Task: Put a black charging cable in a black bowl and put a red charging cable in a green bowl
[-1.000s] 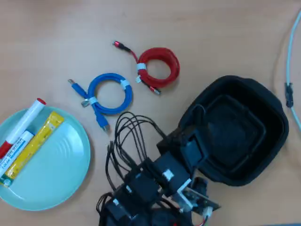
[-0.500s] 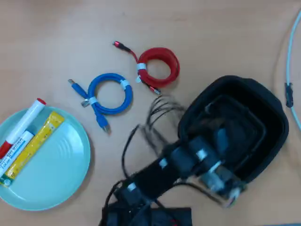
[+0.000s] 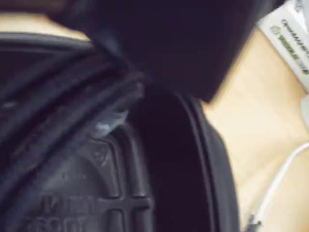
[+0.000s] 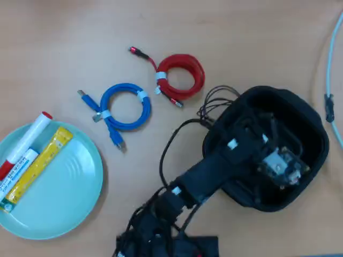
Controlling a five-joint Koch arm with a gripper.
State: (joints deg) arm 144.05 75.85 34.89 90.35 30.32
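Note:
The black bowl (image 4: 317, 127) stands at the right of the overhead view, and my gripper (image 4: 276, 156) reaches down inside it. Its jaws merge with the dark bowl, so their state does not show. In the wrist view a dark blurred mass fills the top, over the black bowl's stepped floor (image 3: 96, 193) and rim (image 3: 215, 145). I cannot pick out the black charging cable against the dark bowl and arm. The red charging cable (image 4: 185, 75) lies coiled on the table, up and left of the black bowl. The green bowl (image 4: 69, 198) sits at the far left.
A blue coiled cable (image 4: 126, 105) lies between the red cable and the green bowl. A red-capped marker (image 4: 24, 144) and a yellow packet (image 4: 37, 165) lie in the green bowl. The arm's own black wires (image 4: 214, 101) loop beside the black bowl. A pale cable (image 4: 331, 80) runs along the right edge.
The arm has swung from above the table in front of the black bowl down over its rim, and the gripper now sits inside. Its wire loops have shifted right with it.

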